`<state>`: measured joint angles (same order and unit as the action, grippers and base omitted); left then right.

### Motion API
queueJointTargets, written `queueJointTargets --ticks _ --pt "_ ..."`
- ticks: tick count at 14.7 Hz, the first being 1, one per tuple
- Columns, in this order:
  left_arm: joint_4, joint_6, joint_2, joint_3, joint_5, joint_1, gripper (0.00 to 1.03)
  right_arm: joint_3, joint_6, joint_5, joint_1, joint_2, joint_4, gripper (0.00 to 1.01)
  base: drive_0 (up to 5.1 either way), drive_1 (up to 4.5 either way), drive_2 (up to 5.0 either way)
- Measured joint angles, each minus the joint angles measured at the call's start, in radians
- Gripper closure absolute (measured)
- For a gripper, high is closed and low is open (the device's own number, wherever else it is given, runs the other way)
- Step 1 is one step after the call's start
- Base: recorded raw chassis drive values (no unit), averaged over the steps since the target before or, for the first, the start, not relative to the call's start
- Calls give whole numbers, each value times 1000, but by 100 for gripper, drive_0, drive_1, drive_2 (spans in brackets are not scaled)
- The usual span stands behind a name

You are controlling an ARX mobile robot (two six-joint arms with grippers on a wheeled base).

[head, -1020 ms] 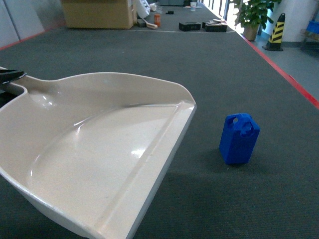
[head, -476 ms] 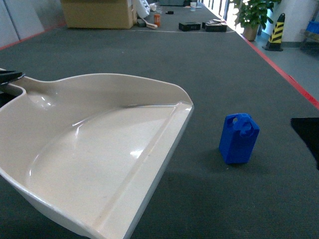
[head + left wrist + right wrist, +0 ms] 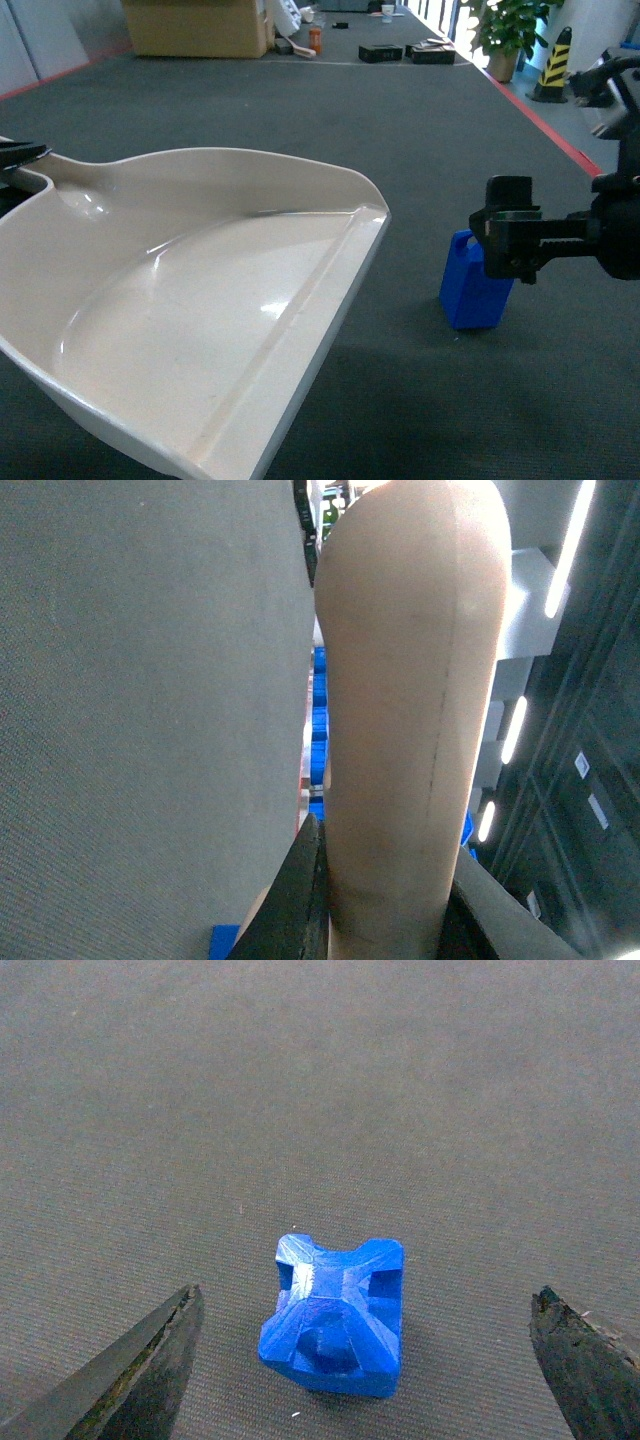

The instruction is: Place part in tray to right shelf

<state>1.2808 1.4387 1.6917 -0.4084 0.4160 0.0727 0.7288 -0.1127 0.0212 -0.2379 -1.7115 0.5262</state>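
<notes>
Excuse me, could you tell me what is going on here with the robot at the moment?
The left claw holds the cream dustpan-shaped tray by its handle above the grey carpet. The right claw hangs open over the small blue part, which stands upright on the carpet beside the tray's front lip. The part is not yet gripped.

My right tool [image 3: 500, 240] hangs in front of the blue part [image 3: 472, 295], hiding its top; contact is hard to judge. The cream tray [image 3: 200, 310] fills the left, well apart, above grey carpeted floor [image 3: 400, 130].
</notes>
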Motion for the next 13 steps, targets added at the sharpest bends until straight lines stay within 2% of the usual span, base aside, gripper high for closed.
queueJointTargets --ticks 3,4,5,7,8,9,11,13 --pt "0 0 0 0 0 0 85 72 -11 -20 -11 -140 2 3 0 0 0" --pt "0 0 0 0 0 0 85 93 -23 -13 -12 -181 10 3 0 0 0" --pt "0 0 0 0 0 0 85 117 -29 -9 -14 -225 33 10 0 0 0" --pt "0 0 0 0 0 0 85 159 -30 -8 -19 -294 53 33 0 0 0" --pt "0 0 0 0 0 0 85 164 -30 -11 -18 -310 52 47 0 0 0" --pt "0 0 0 0 0 0 85 157 -29 -12 -17 -303 72 53 0 0 0" --pt "0 0 0 0 0 0 85 81 -32 -3 -17 -213 102 55 0 0 0" --pt "0 0 0 0 0 0 85 -14 -13 -1 -19 -29 114 55 0 0 0"
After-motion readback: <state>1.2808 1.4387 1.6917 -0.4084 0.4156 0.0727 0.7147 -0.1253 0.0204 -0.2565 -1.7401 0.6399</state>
